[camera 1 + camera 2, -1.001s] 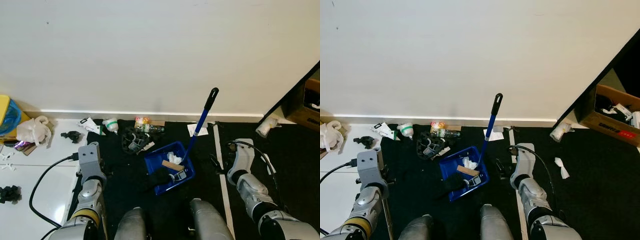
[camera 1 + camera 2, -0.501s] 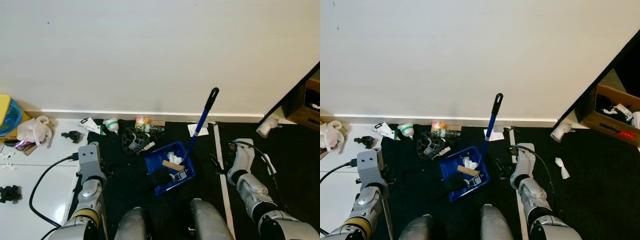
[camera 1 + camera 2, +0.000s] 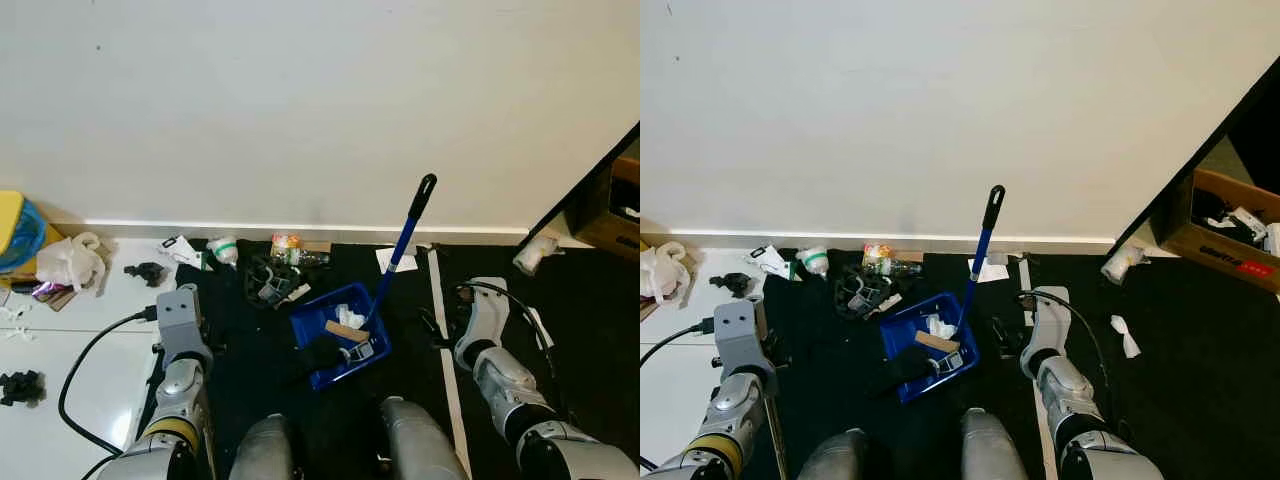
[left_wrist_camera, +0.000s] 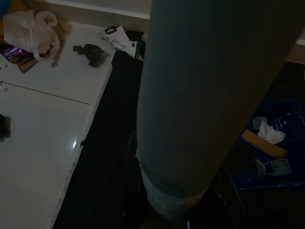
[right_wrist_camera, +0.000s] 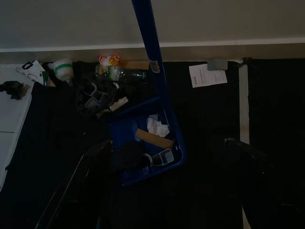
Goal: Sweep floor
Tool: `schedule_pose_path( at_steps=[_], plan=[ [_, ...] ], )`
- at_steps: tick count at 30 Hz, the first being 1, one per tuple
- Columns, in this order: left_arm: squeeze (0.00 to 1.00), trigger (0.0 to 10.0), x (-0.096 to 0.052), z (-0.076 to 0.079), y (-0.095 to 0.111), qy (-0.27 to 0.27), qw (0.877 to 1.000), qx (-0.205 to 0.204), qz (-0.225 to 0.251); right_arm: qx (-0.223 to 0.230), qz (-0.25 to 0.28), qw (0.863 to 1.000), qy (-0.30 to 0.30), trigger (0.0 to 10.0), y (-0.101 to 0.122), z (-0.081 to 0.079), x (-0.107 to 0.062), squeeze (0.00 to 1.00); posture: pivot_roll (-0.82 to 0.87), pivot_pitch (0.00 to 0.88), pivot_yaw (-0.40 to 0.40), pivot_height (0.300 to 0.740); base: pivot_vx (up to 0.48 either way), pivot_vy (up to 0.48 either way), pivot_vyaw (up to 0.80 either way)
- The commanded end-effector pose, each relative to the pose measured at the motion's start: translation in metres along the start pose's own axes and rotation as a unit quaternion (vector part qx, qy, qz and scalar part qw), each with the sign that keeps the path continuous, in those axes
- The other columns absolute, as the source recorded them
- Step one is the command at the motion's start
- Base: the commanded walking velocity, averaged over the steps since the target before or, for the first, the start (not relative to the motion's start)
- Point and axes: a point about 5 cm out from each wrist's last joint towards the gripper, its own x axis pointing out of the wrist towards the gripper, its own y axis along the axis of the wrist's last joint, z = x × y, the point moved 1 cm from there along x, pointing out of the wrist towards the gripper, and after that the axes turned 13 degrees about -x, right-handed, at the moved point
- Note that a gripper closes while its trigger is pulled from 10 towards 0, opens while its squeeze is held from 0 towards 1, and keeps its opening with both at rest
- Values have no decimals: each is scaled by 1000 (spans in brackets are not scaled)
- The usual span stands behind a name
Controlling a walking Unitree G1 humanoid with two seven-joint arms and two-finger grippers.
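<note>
Blue dustpan (upright blue handle, scraps inside) on black floor; hand states unclear.

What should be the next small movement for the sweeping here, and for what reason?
Probably bring the right pincer forward to the blue handle of the dustpan. The handle stands free and tilted, with nothing holding it. The pan already holds a wooden piece and tissue, while loose litter lies on the black mat near the wall.
</note>
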Motion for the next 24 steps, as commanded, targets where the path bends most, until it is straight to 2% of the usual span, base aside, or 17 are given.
schedule_pose_path(
  at_steps=[1,7,12,15,18,21,24],
  plan=[
    [0,10000,-4,1,-13,0,999,-22,-23,9,-9,1000,-8,10000,-4,3,-2,0,14,109,-39,740,0,0,0],
    [0,10000,-4,2,-12,1,1000,-19,-23,8,-9,1000,-8,10000,-3,3,-2,0,14,108,-40,740,0,0,0],
    [0,10000,-3,2,-13,2,999,27,-29,-34,-10,999,-13,10000,-2,3,-1,0,17,106,-50,740,0,0,0],
    [0,10000,-4,0,-7,4,1000,23,0,-49,1,999,-16,10000,1,4,-1,0,18,105,-55,740,0,0,0],
    [0,10000,-3,-3,-2,19,1000,9,13,-52,14,998,-15,10000,5,3,0,0,18,105,-55,740,0,0,0],
    [0,10000,-1,-3,1,23,1000,13,16,-58,28,998,-10,10000,12,0,3,0,22,105,-58,740,0,0,0],
    [0,10000,2,2,11,10,999,6,36,-74,44,996,-5,10000,23,-5,8,0,19,101,-49,740,0,0,0]
  ],
)
